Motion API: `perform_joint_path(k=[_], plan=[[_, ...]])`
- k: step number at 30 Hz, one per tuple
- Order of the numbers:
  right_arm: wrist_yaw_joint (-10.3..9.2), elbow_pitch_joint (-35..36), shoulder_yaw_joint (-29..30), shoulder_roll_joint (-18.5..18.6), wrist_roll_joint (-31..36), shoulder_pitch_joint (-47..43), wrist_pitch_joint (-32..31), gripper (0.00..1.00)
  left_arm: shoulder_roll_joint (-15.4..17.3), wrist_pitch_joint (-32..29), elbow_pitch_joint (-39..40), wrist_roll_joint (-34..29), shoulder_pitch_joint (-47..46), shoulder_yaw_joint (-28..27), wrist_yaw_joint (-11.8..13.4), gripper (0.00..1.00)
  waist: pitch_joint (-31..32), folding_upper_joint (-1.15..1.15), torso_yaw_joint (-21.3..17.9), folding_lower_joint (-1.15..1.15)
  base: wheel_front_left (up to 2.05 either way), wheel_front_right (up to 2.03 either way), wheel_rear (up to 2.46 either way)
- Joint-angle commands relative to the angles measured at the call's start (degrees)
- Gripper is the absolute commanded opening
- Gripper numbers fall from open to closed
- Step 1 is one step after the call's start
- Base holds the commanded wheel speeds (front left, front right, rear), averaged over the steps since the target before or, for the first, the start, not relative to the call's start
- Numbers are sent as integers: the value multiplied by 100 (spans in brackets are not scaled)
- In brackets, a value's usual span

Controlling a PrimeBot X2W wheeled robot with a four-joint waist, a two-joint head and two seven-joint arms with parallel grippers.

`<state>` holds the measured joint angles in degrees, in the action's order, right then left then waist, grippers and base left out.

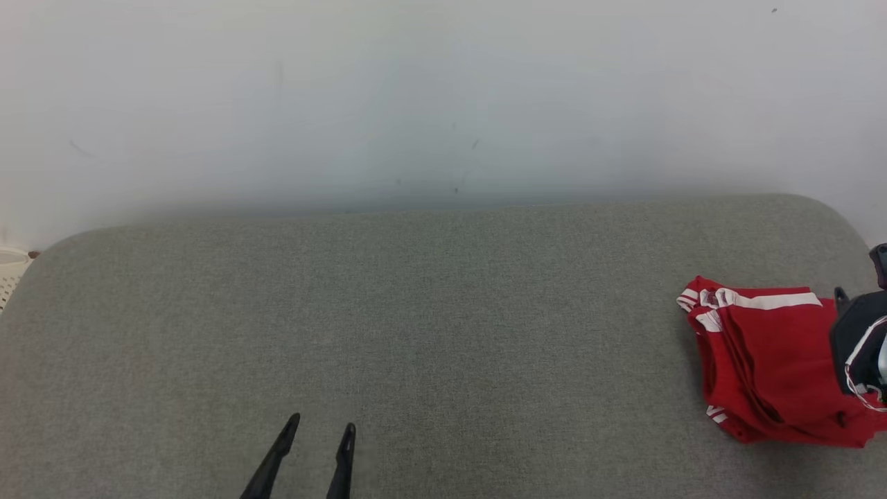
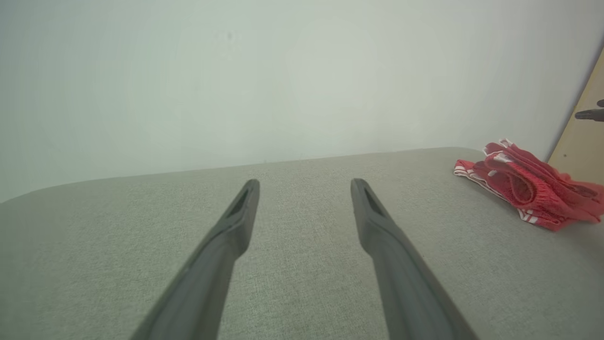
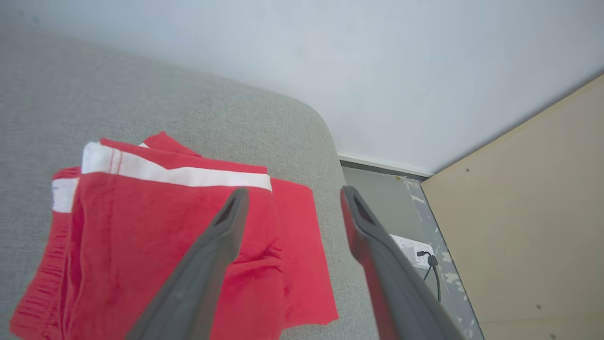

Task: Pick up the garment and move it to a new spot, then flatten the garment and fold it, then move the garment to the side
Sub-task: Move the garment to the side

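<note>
1. Two dark fingers of the left pincer [image 1: 322,421] are seen at the lower edge of the head view, spread apart with nothing between them, over the grey fabric-covered worktop [image 1: 416,312]. The red garment [image 1: 762,360], trimmed with white stripes, is laid folded near the worktop's right end. Part of the right arm's dark housing [image 1: 859,346] is seen at the right edge, over the garment's right side. A pale wall [image 1: 416,104] is seen behind the worktop.

2. Much of the left wrist view is taken up by the worktop [image 2: 94,226], above which the left pincer [image 2: 304,182] is held unclenched and empty. The garment [image 2: 528,189] is seen far off to the right, well apart from this pincer, as a low stack of red layers. A pale wooden panel [image 2: 580,151] is seen behind it.

3. Both fingers of the right pincer [image 3: 293,190] are shown spread wide in the right wrist view, and nothing is grasped between them. The garment [image 3: 141,236] is laid flat on the worktop [image 3: 71,94] beneath and to the left, one finger crossing over the cloth; whether it is touched cannot be told. Beyond the worktop's rounded corner, a white power strip [image 3: 413,245] with a black plug is seen on the floor [image 3: 373,198], beside a wooden panel [image 3: 519,212].
</note>
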<state>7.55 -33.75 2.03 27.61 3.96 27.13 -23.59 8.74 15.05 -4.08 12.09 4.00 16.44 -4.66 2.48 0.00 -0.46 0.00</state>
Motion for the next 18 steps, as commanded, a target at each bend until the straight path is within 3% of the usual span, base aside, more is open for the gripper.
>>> perform_joint_path(k=[1,10,18], plan=[[-16,121,35,-103,-29,-67,185,100,-16,17,39,-51,-70,-69,80,100,1,0,9,0,0,0,0],[-16,913,24,-848,-897,-679,1355,100,-172,-6,-88,194,3,-505,448,100,111,0,58,0,0,0,0],[-16,1807,-119,-1367,-1428,-1574,2026,100,-250,13,-209,301,69,-779,744,100,216,0,98,0,0,0,0]])
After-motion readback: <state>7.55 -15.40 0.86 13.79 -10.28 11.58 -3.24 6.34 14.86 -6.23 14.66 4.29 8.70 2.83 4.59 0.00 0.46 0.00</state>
